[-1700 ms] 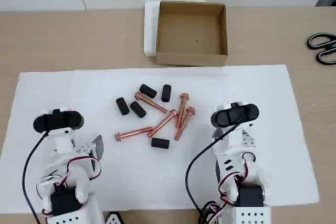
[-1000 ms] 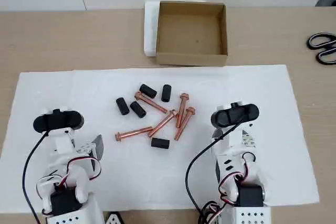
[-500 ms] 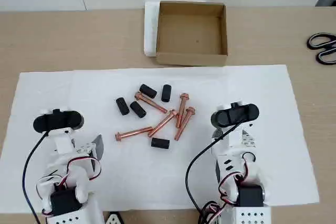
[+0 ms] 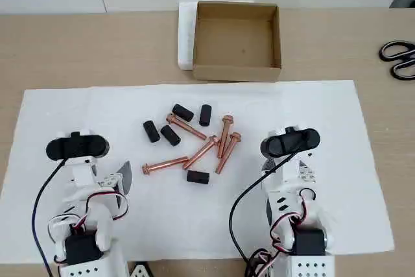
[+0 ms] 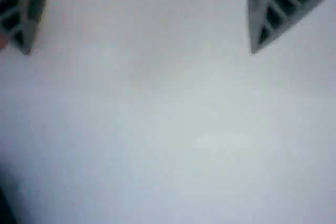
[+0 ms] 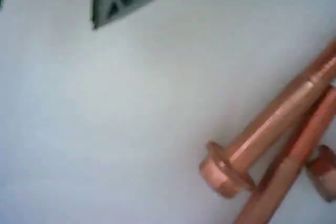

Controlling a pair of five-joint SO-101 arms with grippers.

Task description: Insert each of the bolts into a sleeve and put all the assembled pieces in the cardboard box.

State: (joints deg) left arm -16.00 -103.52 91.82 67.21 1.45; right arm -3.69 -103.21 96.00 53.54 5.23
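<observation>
Lying loose mid-sheet between the arms, five copper-coloured bolts (image 4: 201,152) and five black sleeves (image 4: 170,135) are judged light, rigid and roll-prone, best gripped mid-shank; left end effector (image 5: 139,51) is seen spread wide, right end effector (image 4: 300,172) cannot be told.

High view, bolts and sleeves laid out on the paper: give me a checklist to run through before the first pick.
1. Counts match: ok. Five bolts, five sleeves, none joined yet.
2. Cardboard box open and empty: ok.
3. Left gripper open, holding nothing, over bare paper: ok.
4. Bolts spaced for a clean grasp: not ok. All five crowd together in the middle; none lies alone.
5. Scissors off the paper, away from the parts: ok.
</observation>
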